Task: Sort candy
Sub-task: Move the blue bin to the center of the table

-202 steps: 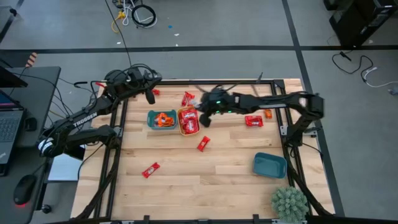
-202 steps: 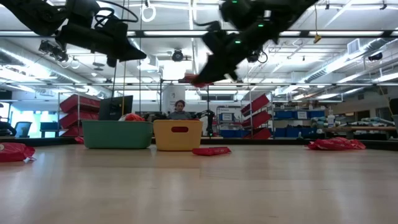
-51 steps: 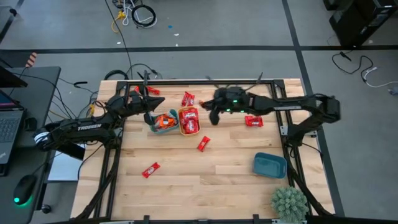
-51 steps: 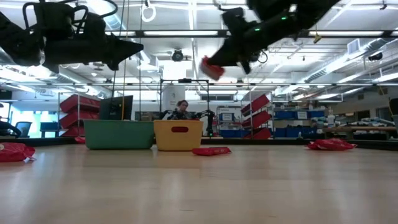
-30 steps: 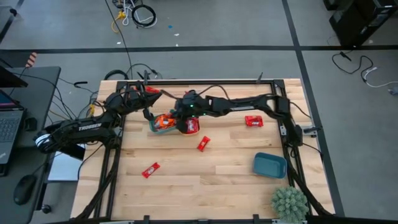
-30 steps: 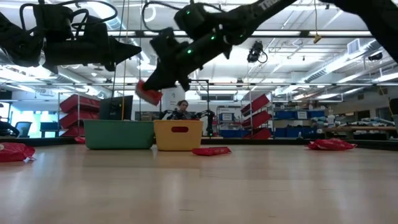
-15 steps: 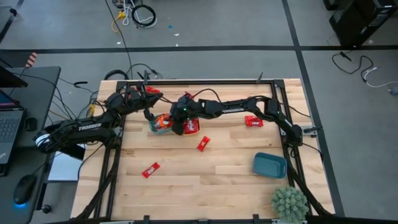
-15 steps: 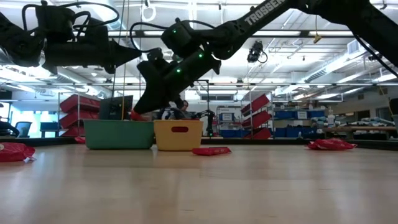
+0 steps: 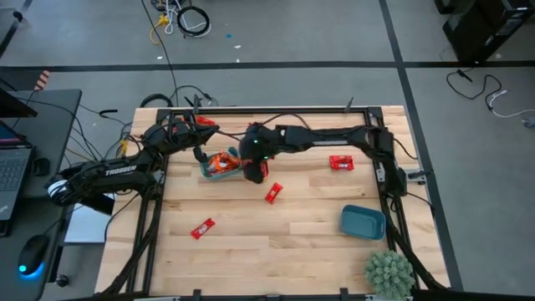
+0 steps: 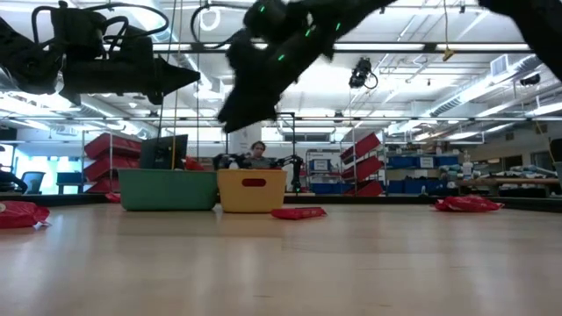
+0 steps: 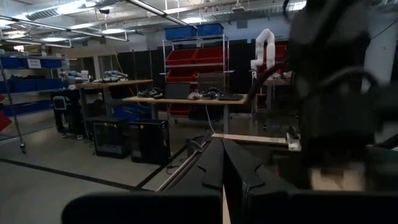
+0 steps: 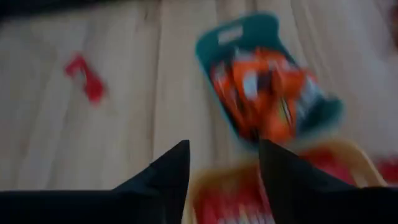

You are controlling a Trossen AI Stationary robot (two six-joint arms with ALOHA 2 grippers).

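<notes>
A teal bowl point(image 9: 203, 168) holds orange candy point(image 12: 267, 99). Beside it stands a yellow bowl point(image 10: 251, 190) with red candy point(image 12: 233, 199). My right gripper point(image 9: 253, 170) hangs open over the yellow bowl and hides most of it in the high view. Nothing shows between its fingers point(image 12: 180, 165). Loose red candy lies on the table: one piece point(image 9: 273, 193) near the bowls, one point(image 9: 203, 227) toward the near left, one point(image 9: 340, 162) to the right. My left gripper point(image 9: 201, 153) is shut with nothing in it, raised by the teal bowl's left side.
A blue bowl point(image 9: 362, 221) stands near the right edge, and a small green plant point(image 9: 389, 272) stands at the near right corner. Another red candy point(image 9: 205, 123) lies at the far left. Bare wood lies across the near half of the table.
My right gripper, which held a red candy above the bowls, dipped down to them and has risen again. It has let go: the candy no longer shows at its fingers.
</notes>
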